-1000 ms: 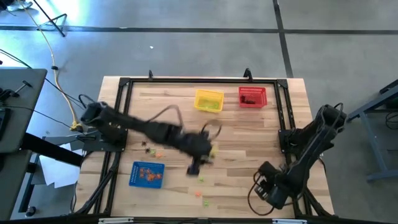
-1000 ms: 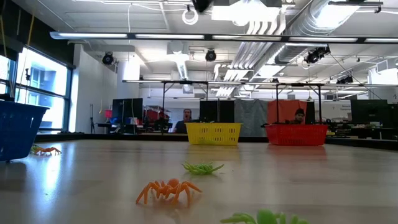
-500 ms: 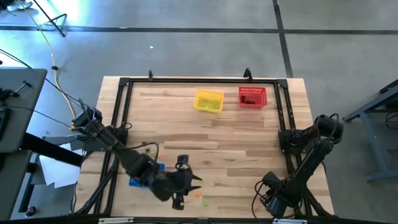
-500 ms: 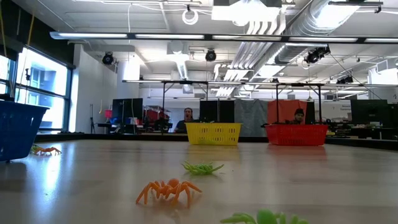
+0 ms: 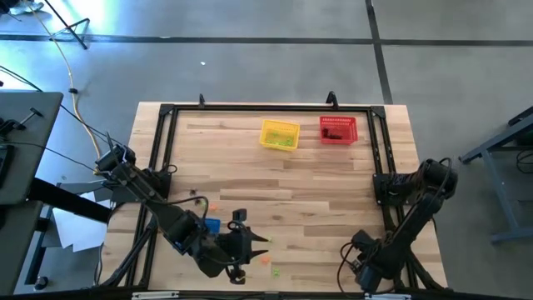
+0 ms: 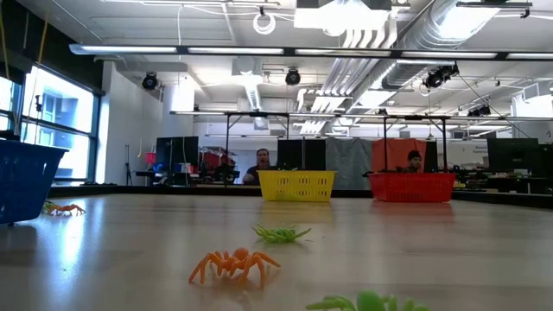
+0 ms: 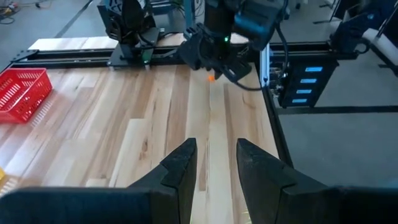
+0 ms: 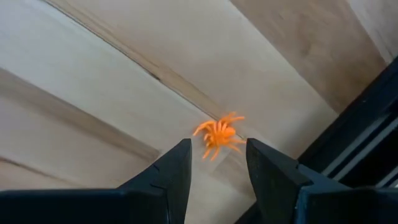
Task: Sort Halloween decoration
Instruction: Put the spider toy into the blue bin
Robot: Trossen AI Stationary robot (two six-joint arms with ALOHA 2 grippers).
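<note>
Orange spider on bench at 12 o'clock of right tool, fingers apart, empty; left tool swung nearer front edge since earlier

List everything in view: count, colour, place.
table: one, light wood, black frame around it
yellow basket: one, far edge
red basket: one, right of the yellow one
blue basket: one, near left, by the left arm
orange spider: at least three, loose on the near half
green spider: at least two, same area
people: two, in the room behind
left gripper: open, above the near edge
right gripper: open, near right corner, over an orange spider
</note>
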